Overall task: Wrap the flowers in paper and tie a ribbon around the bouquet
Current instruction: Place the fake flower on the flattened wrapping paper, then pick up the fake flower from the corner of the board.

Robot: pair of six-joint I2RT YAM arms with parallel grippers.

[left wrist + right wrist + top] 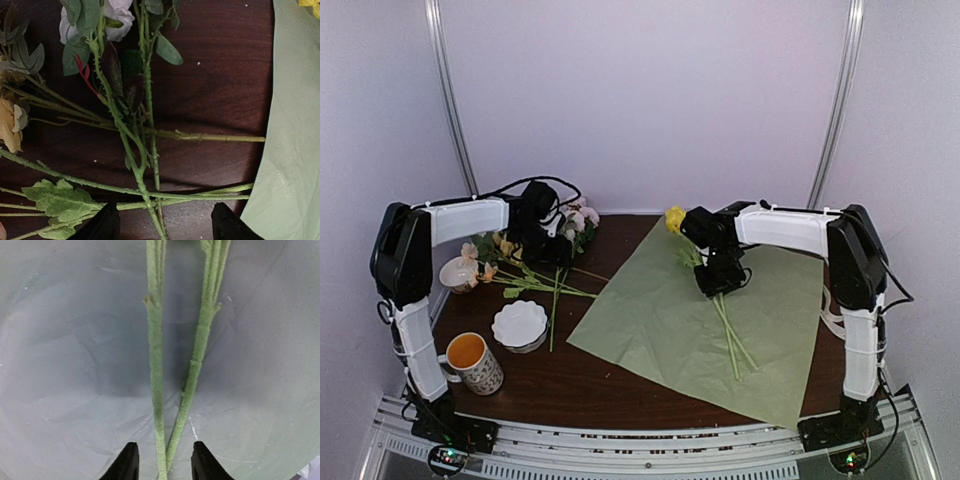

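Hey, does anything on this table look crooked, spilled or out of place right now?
Nothing looks spilled. The paper lies askew, turned diagonally, and its near corner seems to poke past the table at its front edge. Most flowers sit in a tangled heap left of it, off the sheet.

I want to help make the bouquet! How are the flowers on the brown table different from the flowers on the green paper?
The heap of flowers on the brown wooden table has many stems crossing messily; the few flowers on the sage-green paper sheet lie nearly side by side. The heap shows white and peach heads; the few show one yellow head. Both have long thin green stems.
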